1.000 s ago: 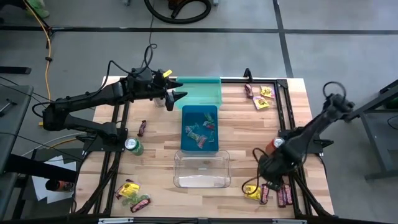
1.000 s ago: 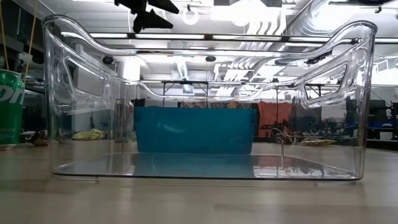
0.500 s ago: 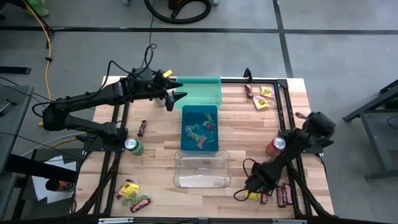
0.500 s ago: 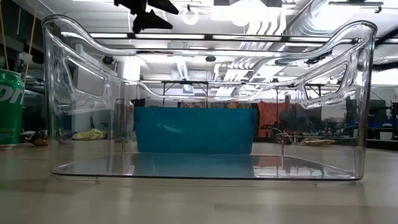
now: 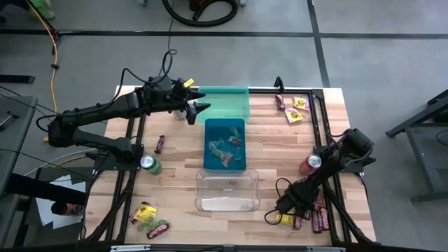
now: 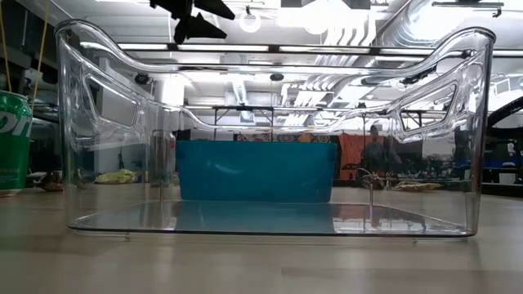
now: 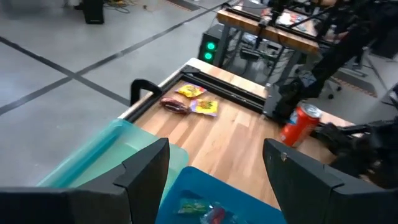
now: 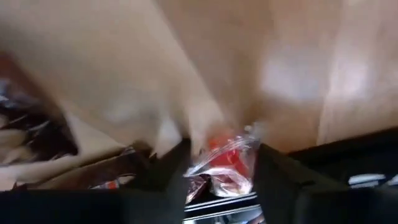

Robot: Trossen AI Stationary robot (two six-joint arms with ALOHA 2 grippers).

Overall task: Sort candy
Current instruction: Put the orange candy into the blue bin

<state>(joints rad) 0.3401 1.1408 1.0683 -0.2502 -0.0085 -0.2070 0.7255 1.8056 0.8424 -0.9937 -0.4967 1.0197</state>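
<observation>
Candy lies in piles on the wooden table: near right (image 5: 308,218), near left (image 5: 148,218) and far right (image 5: 294,108). One dark bar (image 5: 160,144) lies alone. My right gripper (image 5: 278,212) is tipped down at the near-right pile. In the right wrist view its fingers stand apart, one on either side of a red and clear packet (image 8: 225,163). My left gripper (image 5: 199,108) hangs open above the left edge of the teal bin, beyond the blue bin (image 5: 208,143), which holds mixed sweets. It also shows in the left wrist view (image 7: 214,177). My right gripper comes at the red and clear packet (image 8: 214,155) slanting down from the far right. The packet lies on the table among the pile. The picture is blurred, and I cannot tell whether the fingers (image 8: 283,180) touch it.
A teal bin (image 5: 224,103) stands behind the blue bin and a clear bin (image 5: 227,203) in front of it. A green can (image 5: 150,164) is at the left and a red can (image 5: 309,164) at the right, beside my right arm. Black frame rails run along the table's sides.
My right gripper has gone down and toward the table's near edge, tipping steeply downward, and has come to the near-right candy pile. My left arm has kept still.
</observation>
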